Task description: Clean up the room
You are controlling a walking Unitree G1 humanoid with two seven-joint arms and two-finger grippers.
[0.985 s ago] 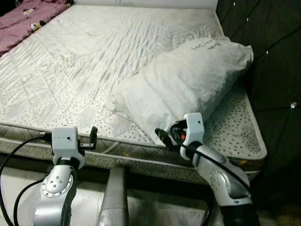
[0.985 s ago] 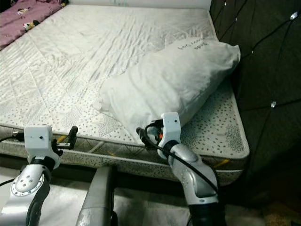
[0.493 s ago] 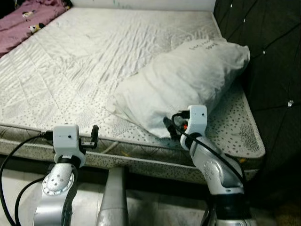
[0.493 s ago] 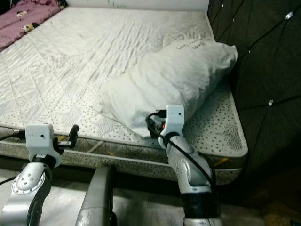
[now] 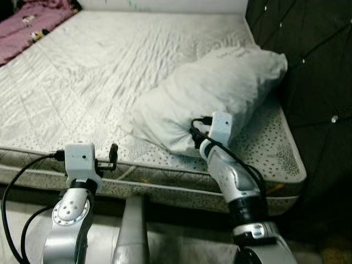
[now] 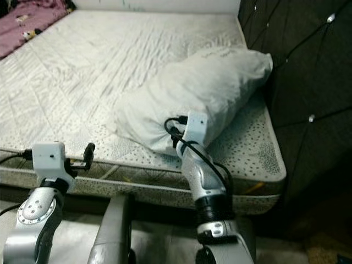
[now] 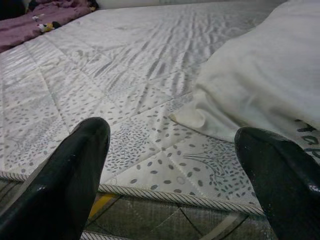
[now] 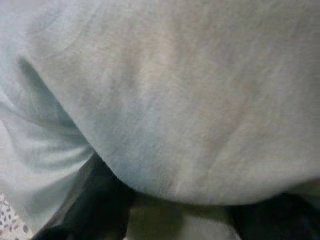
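Observation:
A white pillow point(image 5: 220, 88) lies slanted on the right side of the bare patterned mattress point(image 5: 99, 71), close to the headboard. My right gripper point(image 5: 197, 140) is pressed into the pillow's near lower edge. In the right wrist view its dark fingers point(image 8: 95, 200) stand apart, with the pillow fabric point(image 8: 190, 100) bulging between them. My left gripper point(image 5: 113, 157) hovers open at the mattress's front edge, holding nothing. In the left wrist view its fingers point(image 7: 75, 170) are spread wide, and the pillow's corner point(image 7: 240, 95) lies beyond them.
A dark quilted headboard point(image 5: 308, 66) rises along the right side of the bed. A purple blanket point(image 5: 27, 16) with printed cartoon figures lies at the far left corner. A grey post point(image 5: 132, 231) stands low in front of me, above pale floor.
My right arm has reached forward from the mattress edge, and its gripper is now buried in the pillow's near edge. The left arm has barely moved.

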